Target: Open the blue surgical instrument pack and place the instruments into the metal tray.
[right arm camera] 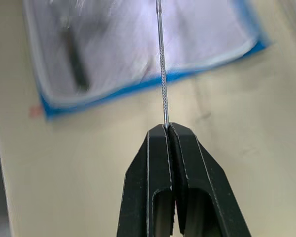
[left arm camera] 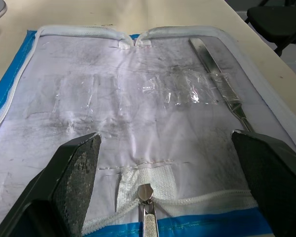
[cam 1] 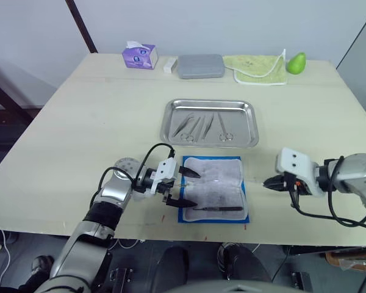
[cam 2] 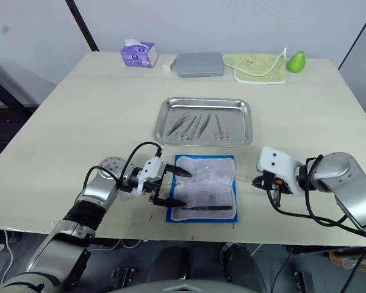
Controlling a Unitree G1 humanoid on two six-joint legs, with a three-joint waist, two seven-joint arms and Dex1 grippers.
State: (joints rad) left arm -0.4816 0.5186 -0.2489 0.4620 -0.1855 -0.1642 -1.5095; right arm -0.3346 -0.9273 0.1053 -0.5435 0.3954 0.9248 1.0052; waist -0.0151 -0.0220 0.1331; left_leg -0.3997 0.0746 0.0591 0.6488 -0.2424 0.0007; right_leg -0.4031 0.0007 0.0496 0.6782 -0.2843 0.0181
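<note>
The blue surgical instrument pack (cam 1: 222,177) lies unzipped and flat near the table's front edge, white lining up. One dark instrument (cam 1: 218,209) rests on its near half; in the left wrist view it shows as a silvery tool (left arm camera: 222,86). My left gripper (cam 1: 197,189) is open at the pack's left edge, its fingers (left arm camera: 74,173) spread over the lining. My right gripper (cam 1: 269,182), just right of the pack, is shut on a thin metal instrument (right arm camera: 162,74) that points toward the pack. The metal tray (cam 1: 244,122) behind the pack holds several instruments (cam 1: 195,127).
Along the table's far edge stand a purple tissue box (cam 1: 140,56), a small white block (cam 1: 169,65), a grey hard case (cam 1: 200,66), a green cloth (cam 1: 256,67) and a green pear (cam 1: 296,62). Bare tabletop lies on both sides of the tray.
</note>
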